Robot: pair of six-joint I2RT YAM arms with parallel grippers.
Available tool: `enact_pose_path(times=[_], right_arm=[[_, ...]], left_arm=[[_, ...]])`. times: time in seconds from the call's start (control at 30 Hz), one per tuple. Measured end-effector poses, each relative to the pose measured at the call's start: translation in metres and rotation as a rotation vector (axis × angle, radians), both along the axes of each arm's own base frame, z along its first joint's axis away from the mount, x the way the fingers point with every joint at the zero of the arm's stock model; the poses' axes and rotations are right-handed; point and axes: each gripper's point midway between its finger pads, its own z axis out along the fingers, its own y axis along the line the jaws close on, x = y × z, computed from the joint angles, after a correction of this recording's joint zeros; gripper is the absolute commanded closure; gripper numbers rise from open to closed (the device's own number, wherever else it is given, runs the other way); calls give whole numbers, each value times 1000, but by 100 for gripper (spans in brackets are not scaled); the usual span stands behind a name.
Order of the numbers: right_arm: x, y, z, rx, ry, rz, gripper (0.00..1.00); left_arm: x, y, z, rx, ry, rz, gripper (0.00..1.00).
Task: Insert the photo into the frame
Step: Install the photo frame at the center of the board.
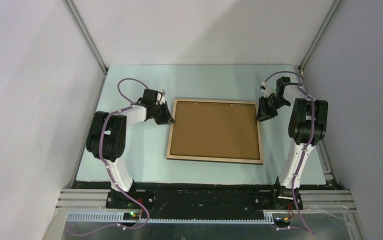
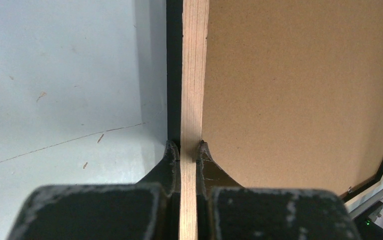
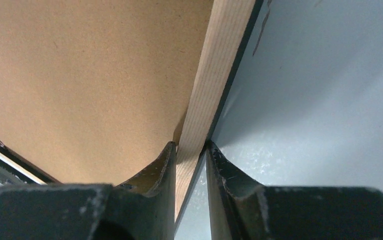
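1. Pale blue-green worktop (image 1: pixel 129 162) covers the floor of a white-walled enclosure, seen from above in the top view.
2. At the bottom centre of the left wrist view, the left gripper (image 2: pixel 185 147) is clamped on the left rail of the frame (image 2: pixel 194 75). Its two dark fingers (image 2: pixel 168 157) press the light-wood strip from both sides.
3. The right gripper (image 3: pixel 190 147) is closed on the opposite, right rail. One finger lies against the inner side of the wood and the other against the black outer edge.
4. The frame sits in the middle of the top view, light-wood side up, held between the two grippers at the upper part of each side rail. Whether it rests flat on the worktop or is slightly raised cannot be told.
5. A plain brown backing panel (image 1: pixel 214 129) fills the opening inside the rails.
6. Each arm reaches in from its base at the bottom edge of the top view, the left arm on the left and the right arm on the right.
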Motion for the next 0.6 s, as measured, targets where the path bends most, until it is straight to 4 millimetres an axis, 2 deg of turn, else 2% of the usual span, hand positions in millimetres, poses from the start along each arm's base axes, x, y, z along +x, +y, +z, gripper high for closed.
enact_pose_path(times=[0.3,0.43,0.6], right_arm=[[33,-1,3,-2,-37,-14,82],[44,-3,5,-7,-62,-17,71],[45,-4,5,-12,-65,-21,48]], left_arm=[[1,-3,0,-32,28,-9,100],[5,-6,1,-42,39,-11,100],[8,-7,1,-41,45,-21,97]])
